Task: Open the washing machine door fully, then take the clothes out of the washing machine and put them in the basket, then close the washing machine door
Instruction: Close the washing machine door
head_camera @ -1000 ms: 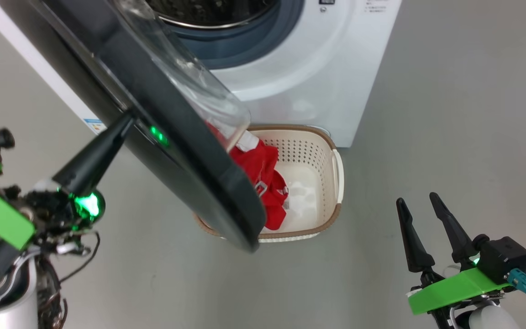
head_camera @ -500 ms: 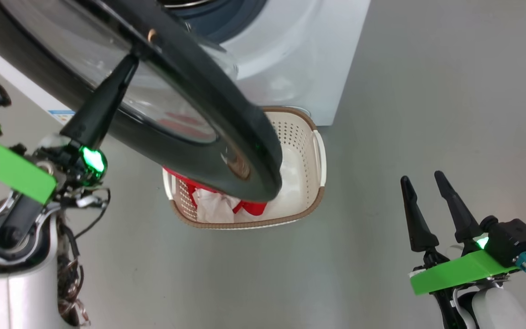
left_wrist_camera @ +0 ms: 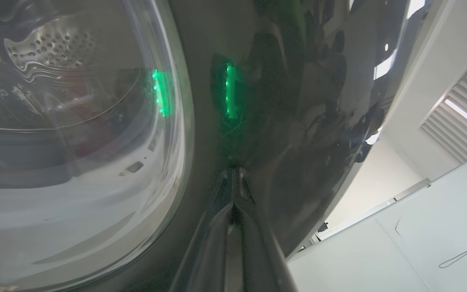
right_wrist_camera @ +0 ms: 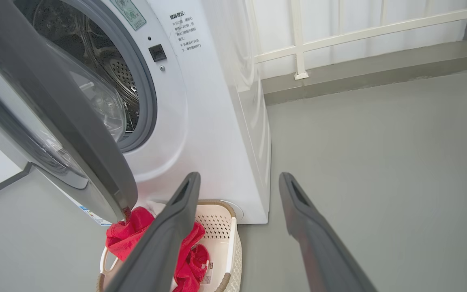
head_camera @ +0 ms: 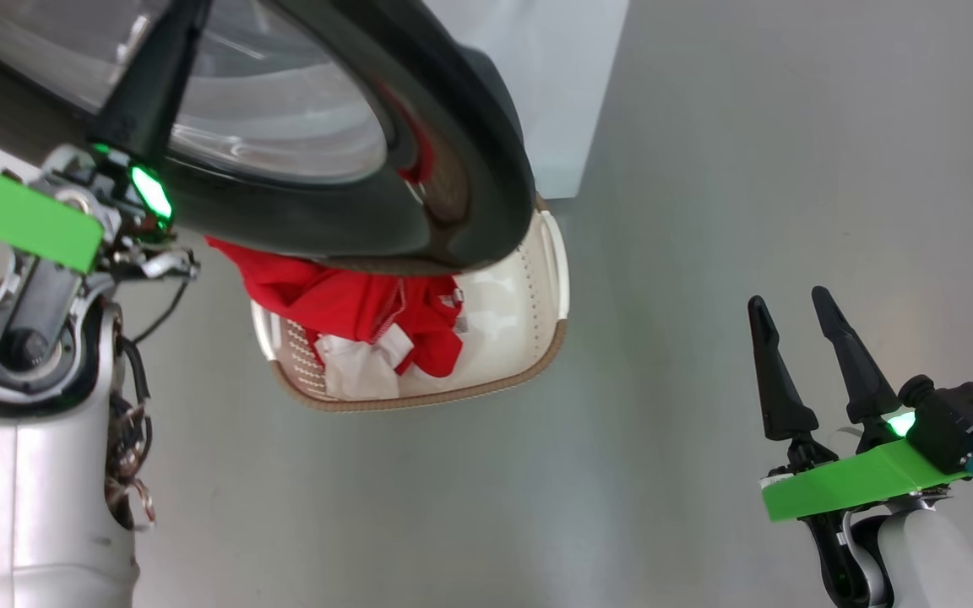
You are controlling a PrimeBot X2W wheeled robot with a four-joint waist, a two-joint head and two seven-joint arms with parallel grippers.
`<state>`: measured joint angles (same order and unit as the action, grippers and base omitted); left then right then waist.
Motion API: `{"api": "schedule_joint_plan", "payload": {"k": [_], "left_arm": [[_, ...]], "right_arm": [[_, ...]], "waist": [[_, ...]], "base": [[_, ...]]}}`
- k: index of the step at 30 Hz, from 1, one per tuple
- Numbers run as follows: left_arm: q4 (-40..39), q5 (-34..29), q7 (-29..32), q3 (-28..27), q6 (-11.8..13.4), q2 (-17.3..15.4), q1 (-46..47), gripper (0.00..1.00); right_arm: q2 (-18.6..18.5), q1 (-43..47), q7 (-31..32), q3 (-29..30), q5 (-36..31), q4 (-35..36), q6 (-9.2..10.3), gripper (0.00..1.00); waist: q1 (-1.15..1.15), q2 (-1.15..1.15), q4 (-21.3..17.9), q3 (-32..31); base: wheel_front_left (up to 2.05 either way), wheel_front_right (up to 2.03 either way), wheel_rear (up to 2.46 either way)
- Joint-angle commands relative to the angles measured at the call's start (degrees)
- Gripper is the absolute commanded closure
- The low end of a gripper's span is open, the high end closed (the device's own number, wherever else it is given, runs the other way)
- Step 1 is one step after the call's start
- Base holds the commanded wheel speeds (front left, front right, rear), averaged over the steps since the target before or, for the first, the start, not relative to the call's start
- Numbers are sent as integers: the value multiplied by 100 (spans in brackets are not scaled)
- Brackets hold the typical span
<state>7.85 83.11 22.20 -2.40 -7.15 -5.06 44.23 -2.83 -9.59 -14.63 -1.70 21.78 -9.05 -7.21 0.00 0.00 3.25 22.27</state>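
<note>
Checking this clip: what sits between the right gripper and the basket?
Nothing but bare grey floor, seen in the head view, separates the right gripper from the basket.

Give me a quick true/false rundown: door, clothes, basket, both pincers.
1. The red clothes lie in the basket. True.
2. The right pincer holds a garment. False: it is open and empty, over bare floor.
3. The washing machine door is shut tight. False: it stands ajar, and the right wrist view shows the steel drum past it.
4. The left pincer is shut, tips against the door's glossy black rim. True.
5. The basket sits on top of the washing machine. False: it is on the floor in front of it.
</note>
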Motion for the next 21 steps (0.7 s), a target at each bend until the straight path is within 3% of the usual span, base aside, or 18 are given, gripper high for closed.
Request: {"api": "schedule_joint_plan", "payload": {"k": [1, 21], "left_arm": [[-83, -40, -109, -108, -34, -248, 185, 100], [829, 2, -1847, 531, -34, -1061, 1119, 100]], "right_arm": [[-5, -82, -37, -118, 69, 155, -28, 0], [-5, -90, -37, -158, 260, 221, -28, 0]], "waist": [[0, 0, -100, 64], [0, 0, -663, 203]], "base": [[0, 0, 0], [0, 0, 0]]}}
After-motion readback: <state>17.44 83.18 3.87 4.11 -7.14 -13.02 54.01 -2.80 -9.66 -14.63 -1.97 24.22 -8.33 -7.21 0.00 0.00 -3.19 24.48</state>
